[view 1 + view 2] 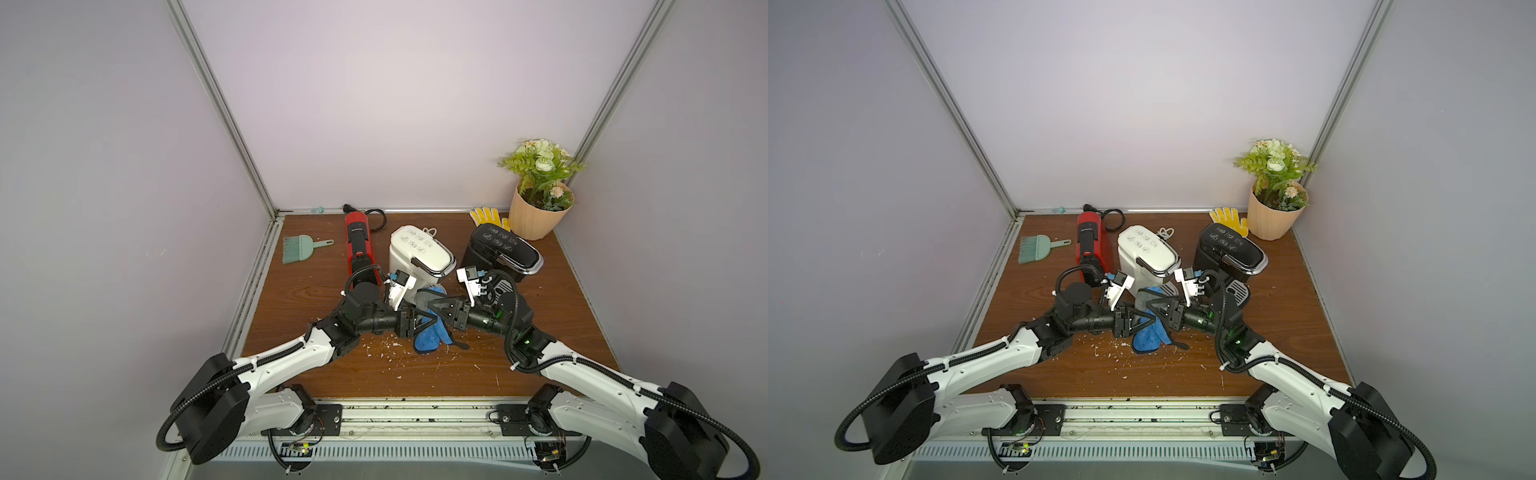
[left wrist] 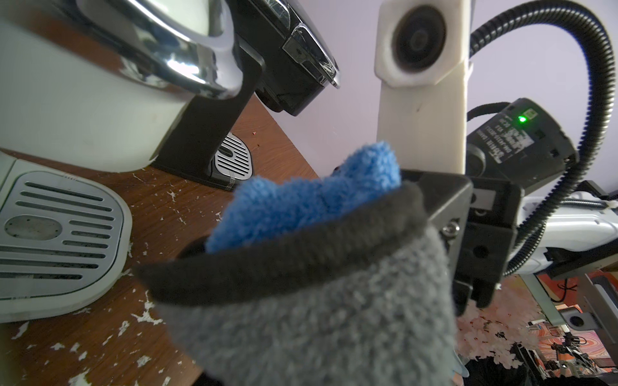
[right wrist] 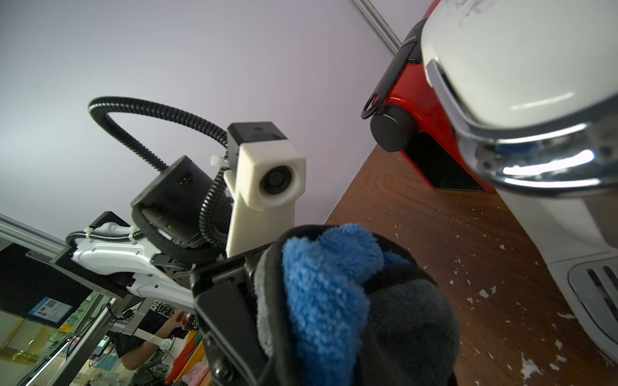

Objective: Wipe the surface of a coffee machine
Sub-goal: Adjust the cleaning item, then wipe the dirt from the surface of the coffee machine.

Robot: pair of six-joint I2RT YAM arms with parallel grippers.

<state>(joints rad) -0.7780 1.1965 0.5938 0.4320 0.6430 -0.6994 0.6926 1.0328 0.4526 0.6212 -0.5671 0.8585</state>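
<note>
**Q:** Layout, big stuff first?
**A:** Wood table [image 1: 540, 353]. Three machines stand at the back. The white coffee machine [image 1: 419, 253] is just behind my wrists, with the black machine [image 1: 503, 249] and red machine [image 1: 358, 245] either side. White is nearest, so probably my target.

**Q:** Cloth?
**A:** The blue-grey cloth [image 1: 430, 337] is bunched between my arms, in front of the white one. It looks like a re-grip, to get a firm wad for wiping.

**Q:** Fingers?
**A:** My right gripper [image 1: 434, 306] is clamped tight on the cloth's upper fold. Fabric buries my left gripper [image 1: 424, 326], so I can't tell its width or whether it grips.
</note>
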